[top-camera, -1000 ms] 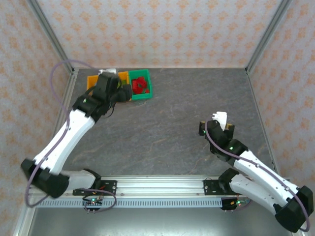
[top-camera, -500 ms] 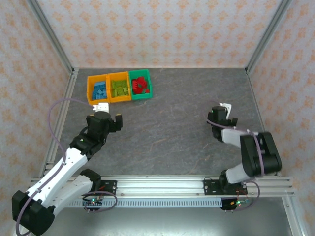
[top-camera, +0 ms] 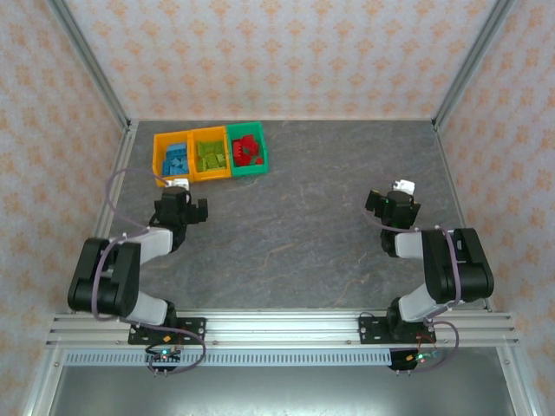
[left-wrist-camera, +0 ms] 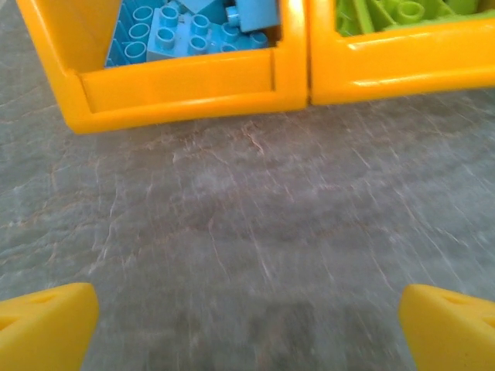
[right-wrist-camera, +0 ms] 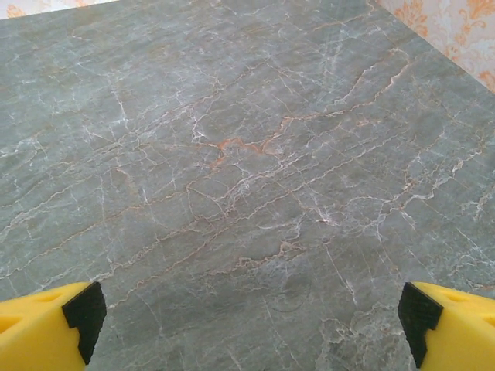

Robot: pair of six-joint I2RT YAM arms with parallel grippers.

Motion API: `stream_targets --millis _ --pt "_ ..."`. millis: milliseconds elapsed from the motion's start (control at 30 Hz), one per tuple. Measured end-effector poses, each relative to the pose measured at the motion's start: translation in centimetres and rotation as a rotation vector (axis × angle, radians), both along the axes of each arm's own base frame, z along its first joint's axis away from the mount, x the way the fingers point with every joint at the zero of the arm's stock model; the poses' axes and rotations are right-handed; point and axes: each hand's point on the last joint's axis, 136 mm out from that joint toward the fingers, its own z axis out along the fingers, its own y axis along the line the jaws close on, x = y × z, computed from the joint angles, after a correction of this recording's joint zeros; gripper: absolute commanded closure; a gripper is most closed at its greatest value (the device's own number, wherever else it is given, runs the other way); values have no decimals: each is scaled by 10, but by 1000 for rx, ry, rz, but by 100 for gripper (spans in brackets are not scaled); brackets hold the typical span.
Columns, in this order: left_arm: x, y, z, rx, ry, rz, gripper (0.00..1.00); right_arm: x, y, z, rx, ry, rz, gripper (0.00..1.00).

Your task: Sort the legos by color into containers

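Three joined containers stand at the back left of the table. The left orange-yellow bin [top-camera: 161, 162] holds light blue legos [top-camera: 174, 159]. Lime green legos [top-camera: 211, 154] fill the middle orange-yellow bin [top-camera: 211, 176], and red legos [top-camera: 247, 150] lie in the green bin [top-camera: 261, 156]. My left gripper [top-camera: 182, 201] sits low just in front of the bins, open and empty. In the left wrist view the blue legos [left-wrist-camera: 193, 31] and lime legos [left-wrist-camera: 387, 11] lie beyond the orange walls, with my gripper [left-wrist-camera: 247, 332] over bare table. My right gripper [top-camera: 395, 199] is open at mid right, over bare stone [right-wrist-camera: 247, 332].
The dark veined stone table [top-camera: 303, 217] spreads between the two arms. Metal frame posts [top-camera: 87, 61] and patterned walls close in the back and sides. Both arms are folded down close to the rail [top-camera: 277, 325] at the near edge.
The left arm has pulled back from over the bins and folded down in front of them. The right arm has also folded in, its gripper shifting slightly toward the back.
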Motion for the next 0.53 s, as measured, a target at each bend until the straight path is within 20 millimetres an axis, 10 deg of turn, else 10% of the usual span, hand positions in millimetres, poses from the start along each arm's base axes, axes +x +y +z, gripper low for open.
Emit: stream_targets --millis 533 --pt "14 -6 19 -22 -198 -30 0 6 9 5 22 -17 53 1"
